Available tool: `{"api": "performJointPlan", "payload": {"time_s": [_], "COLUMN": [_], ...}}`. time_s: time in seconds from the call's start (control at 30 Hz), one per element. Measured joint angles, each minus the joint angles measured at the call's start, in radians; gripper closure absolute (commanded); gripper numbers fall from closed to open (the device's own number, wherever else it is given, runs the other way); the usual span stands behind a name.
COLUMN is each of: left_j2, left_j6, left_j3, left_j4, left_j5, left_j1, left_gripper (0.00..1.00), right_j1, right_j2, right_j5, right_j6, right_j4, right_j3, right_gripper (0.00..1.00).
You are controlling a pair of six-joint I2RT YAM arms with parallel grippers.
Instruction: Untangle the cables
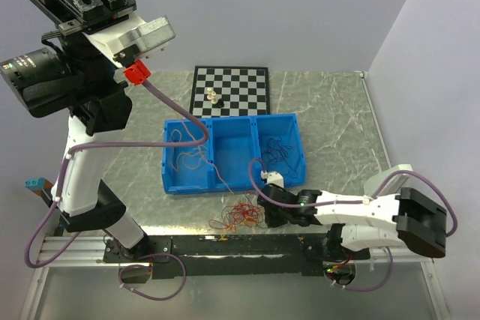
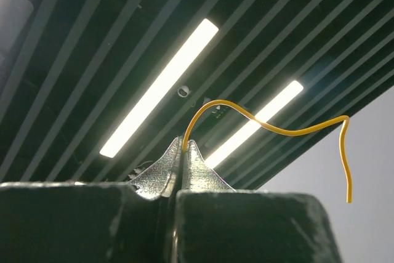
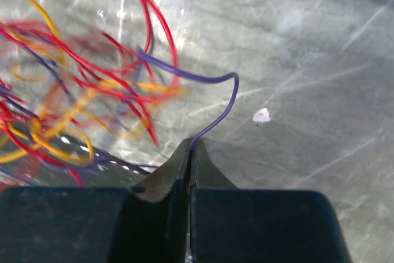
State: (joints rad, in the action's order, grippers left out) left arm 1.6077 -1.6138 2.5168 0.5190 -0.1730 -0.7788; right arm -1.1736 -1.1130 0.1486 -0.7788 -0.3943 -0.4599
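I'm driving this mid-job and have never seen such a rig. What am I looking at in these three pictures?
Two robot arms are bolted to a table. The overhead picture shows both: left arm raised high, right arm low. The other two come from wrist cameras. The left gripper, aimed at the ceiling, is shut on one yellow-orange wire. The right gripper is shut on a purple wire running into the tangled bunch. Behind: a blue three-compartment bin holding wires, and a chessboard with chess pieces.
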Motion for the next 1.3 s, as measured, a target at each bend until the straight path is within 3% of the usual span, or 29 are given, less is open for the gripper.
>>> {"api": "performJointPlan", "payload": {"time_s": [0.17, 0.23, 0.3, 0.43, 0.63, 0.83, 1.07, 1.3], "left_j2": [-0.011, -0.042, -0.104, -0.262, -0.452, -0.492, -0.475, -0.468], "left_j6": [0.02, 0.041, 0.071, 0.144, 0.282, 0.432, 0.563, 0.66], "left_j3": [-0.018, -0.067, -0.17, -0.441, -0.76, -0.844, -0.804, -0.729], "left_j4": [0.051, 0.072, 0.093, 0.097, -0.005, -0.138, -0.243, -0.325], "left_j5": [-0.006, 0.017, 0.06, 0.133, 0.18, 0.196, 0.2, 0.195], "left_j1": [0.039, 0.049, 0.058, 0.065, 0.066, 0.066, 0.066, 0.066], "left_gripper": [0.99, 0.99, 0.99, 0.99, 0.99, 0.99, 0.99, 0.99], "right_j1": [0.0, -0.005, -0.007, -0.007, -0.008, -0.01, -0.016, -0.018], "right_j2": [-0.098, -0.08, -0.014, 0.181, 0.359, 0.368, 0.124, -0.111], "right_j5": [0.026, 0.041, 0.055, 0.084, 0.067, 0.013, -0.086, -0.221], "right_j6": [-0.104, -0.131, -0.135, -0.076, 0.087, 0.251, 0.471, 0.53], "right_j4": [-0.06, -0.081, -0.098, -0.101, 0.004, 0.251, 0.551, 0.755], "right_j3": [-0.073, -0.071, -0.051, -0.045, -0.048, -0.026, -0.06, -0.151], "right_gripper": [0.98, 0.83, 0.61, 0.46, 0.38, 0.32, 0.32, 0.32]}}
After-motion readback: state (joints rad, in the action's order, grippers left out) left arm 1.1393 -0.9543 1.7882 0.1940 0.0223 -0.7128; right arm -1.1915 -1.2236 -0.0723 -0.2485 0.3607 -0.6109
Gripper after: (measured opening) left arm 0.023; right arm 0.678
